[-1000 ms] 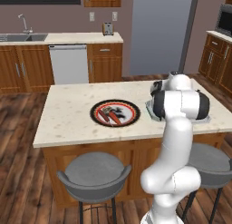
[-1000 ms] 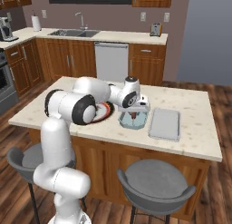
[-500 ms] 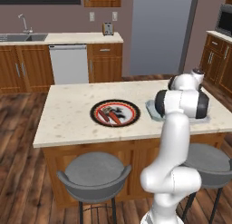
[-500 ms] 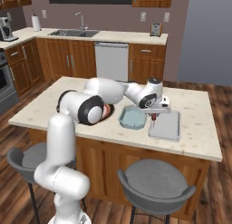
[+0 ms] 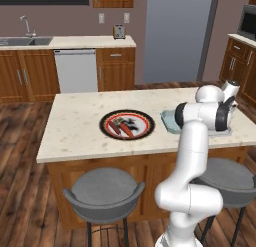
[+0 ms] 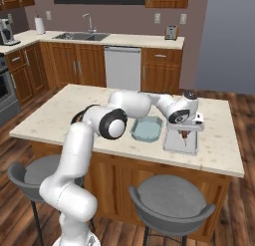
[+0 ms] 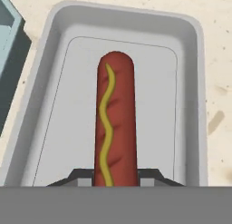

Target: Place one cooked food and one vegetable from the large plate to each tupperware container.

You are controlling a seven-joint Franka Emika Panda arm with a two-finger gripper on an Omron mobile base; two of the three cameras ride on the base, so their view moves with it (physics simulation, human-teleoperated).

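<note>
The arm has swung rightward from the first tub [image 6: 147,129] to the second tub [image 7: 122,105], so the cooked food is now over its target. The gripper [image 7: 115,175] is clamped on the hot dog [image 7: 113,123], which runs up the centre of the hand view over the tub floor. Carrots remain on the plate [image 5: 127,125], left of centre.

Smooth matt plastic tupperware container [image 7: 186,82]
</note>
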